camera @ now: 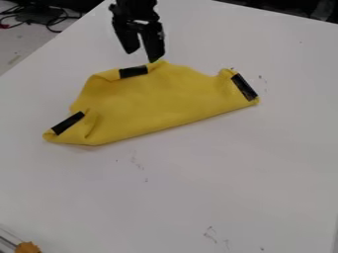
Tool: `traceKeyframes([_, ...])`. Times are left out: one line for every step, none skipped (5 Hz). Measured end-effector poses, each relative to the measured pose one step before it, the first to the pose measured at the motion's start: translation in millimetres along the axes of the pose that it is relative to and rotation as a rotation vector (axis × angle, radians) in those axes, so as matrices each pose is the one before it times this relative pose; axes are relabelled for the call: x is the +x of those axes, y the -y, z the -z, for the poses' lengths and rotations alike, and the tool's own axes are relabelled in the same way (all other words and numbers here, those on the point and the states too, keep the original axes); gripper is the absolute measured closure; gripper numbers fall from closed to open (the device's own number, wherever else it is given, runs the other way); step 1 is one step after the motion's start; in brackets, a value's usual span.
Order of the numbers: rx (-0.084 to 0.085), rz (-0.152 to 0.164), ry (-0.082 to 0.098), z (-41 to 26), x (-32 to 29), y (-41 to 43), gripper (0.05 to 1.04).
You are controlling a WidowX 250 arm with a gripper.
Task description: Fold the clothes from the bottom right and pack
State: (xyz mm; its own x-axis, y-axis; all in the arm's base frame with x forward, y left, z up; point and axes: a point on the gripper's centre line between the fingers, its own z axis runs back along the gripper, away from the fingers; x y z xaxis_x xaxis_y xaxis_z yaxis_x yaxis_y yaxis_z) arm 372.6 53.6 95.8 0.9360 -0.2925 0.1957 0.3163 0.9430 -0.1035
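The black gripper [143,55] hangs at the upper part of the view, just above the far edge of the yellow cloth, with its two fingers a little apart and nothing between them. The yellow cloth [151,101] lies on the white table, with a long straight edge toward the camera and an uneven far edge. Black strips mark it at the top, at the right end and at the left end. Its left corner and part of the far edge are turned over.
The white table [198,183] has a few small dark marks. An orange knob-like object [27,247] sits at the bottom left corner. Dark cables [49,22] lie beyond the table's edge at the upper left.
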Motion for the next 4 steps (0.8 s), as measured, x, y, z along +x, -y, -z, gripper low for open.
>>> traceKeyframes([0.1173,-0.1855,-0.022,4.94,5.28,30.87,0.084])
traceKeyframes([0.1119,-0.1434,-0.0247,-8.9,5.79,19.04,0.083])
traceKeyframes([0.0387,-0.0543,-0.002,2.26,7.92,1.67,0.083])
traceKeyframes([-0.0136,-0.0053,-0.0179,6.3,4.63,-6.36,0.083])
